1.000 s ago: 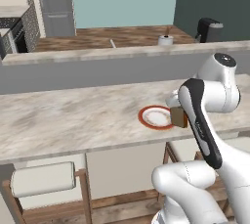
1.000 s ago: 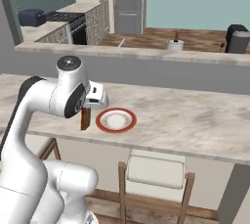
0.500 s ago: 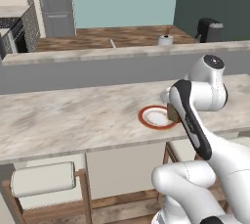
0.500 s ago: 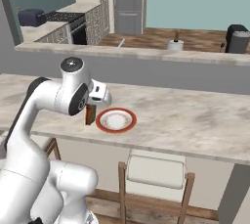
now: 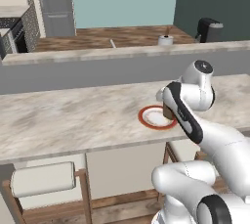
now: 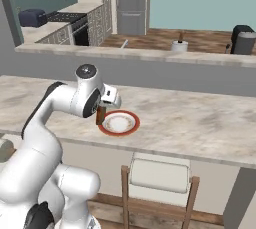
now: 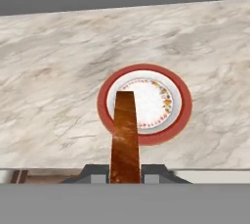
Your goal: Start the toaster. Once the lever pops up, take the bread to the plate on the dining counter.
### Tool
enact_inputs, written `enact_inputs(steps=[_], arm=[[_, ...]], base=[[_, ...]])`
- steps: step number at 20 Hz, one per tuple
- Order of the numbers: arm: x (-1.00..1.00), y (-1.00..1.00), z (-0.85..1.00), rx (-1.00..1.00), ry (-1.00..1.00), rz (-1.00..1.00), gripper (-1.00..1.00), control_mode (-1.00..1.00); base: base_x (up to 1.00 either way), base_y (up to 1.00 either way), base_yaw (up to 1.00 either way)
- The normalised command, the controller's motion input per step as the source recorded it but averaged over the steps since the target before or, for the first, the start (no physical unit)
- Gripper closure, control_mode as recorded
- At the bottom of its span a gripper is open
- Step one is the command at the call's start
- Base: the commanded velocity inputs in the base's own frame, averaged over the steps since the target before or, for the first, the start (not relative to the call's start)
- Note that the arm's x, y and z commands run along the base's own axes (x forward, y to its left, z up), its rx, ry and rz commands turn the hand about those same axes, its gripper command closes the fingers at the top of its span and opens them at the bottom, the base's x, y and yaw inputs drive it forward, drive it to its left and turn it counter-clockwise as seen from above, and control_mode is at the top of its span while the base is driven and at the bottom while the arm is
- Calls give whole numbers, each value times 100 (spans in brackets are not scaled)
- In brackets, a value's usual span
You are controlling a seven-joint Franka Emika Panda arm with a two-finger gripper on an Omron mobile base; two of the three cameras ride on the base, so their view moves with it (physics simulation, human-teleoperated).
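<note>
Item: bread (image 7: 125,135), one brown toasted slice, held on edge between the two dark tips of the tool (image 7: 125,173), which is closed narrow upon it. Location: suspended above the plate (image 7: 144,103), the slice's free end reaching over the near part of the plate's white centre in the hand view; in the right base view the slice (image 6: 100,115) hangs at the plate's (image 6: 118,123) near-left rim, and whether it touches the plate cannot be told. Item: plate, white with red-orange rim, resting on the counter (image 5: 73,115), close to its near edge and toward the right end as seen in the left base view (image 5: 157,118). Item: toaster (image 6: 33,17), dark blue, standing on the far kitchen worktop, well apart. Condition: delivery appears nearly complete; release not yet made. Risks, as judged: the slice stands upright, so on release it may topple outward across the rim onto the counter, or over the near edge, since the plate sits close to it; a release off-centre or from height would cause this.
</note>
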Motion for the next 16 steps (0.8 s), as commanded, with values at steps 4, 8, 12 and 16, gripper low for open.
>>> enact_inputs(steps=[4, 8, 12, 16], arm=[[56, -3, -51, 2, -2, 0, 100, -100], [48, -1, -34, 0, -3, 0, 100, -100], [25, -17, -6, 3, 0, 0, 100, -100], [30, -11, -19, 0, 0, 0, 100, -100]], base=[[0, 0, 0], [0, 0, 0], [0, 0, 0], [0, 0, 0]])
